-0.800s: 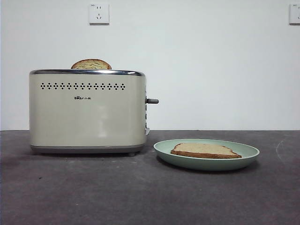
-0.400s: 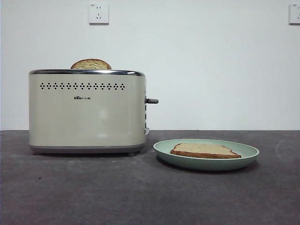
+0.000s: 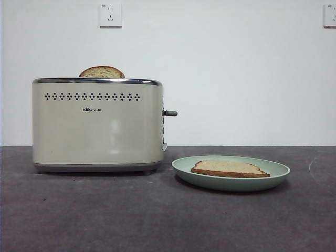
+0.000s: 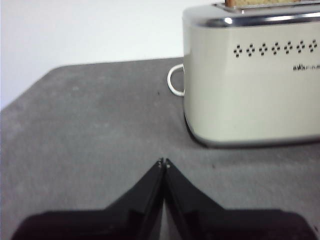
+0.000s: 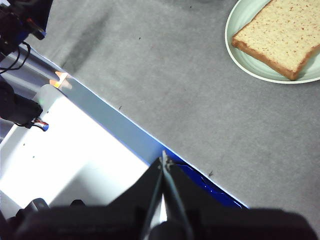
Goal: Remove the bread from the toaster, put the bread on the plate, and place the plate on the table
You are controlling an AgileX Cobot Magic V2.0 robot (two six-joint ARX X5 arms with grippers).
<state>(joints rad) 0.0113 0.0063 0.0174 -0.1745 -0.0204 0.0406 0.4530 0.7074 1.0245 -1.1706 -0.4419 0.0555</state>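
The bread (image 3: 229, 168) lies flat on the mint-green plate (image 3: 275, 175), which rests on the dark table (image 3: 157, 220) right of the cream toaster (image 3: 97, 126). A darker mottled slice (image 3: 102, 72) pokes from the toaster's slot. The right wrist view shows the bread (image 5: 280, 35) on the plate (image 5: 240, 37); my right gripper (image 5: 164, 161) is shut and empty over the table's front edge, away from the plate. My left gripper (image 4: 163, 162) is shut and empty, low over the table in front of the toaster (image 4: 250, 75). Neither arm shows in the front view.
The toaster's grey lever (image 3: 170, 113) sticks out toward the plate. A white cord loop (image 4: 175, 80) shows beside the toaster. Beyond the table edge lie a white surface (image 5: 70, 150) and dark cables (image 5: 17, 30). Wall sockets (image 3: 111, 15) sit behind.
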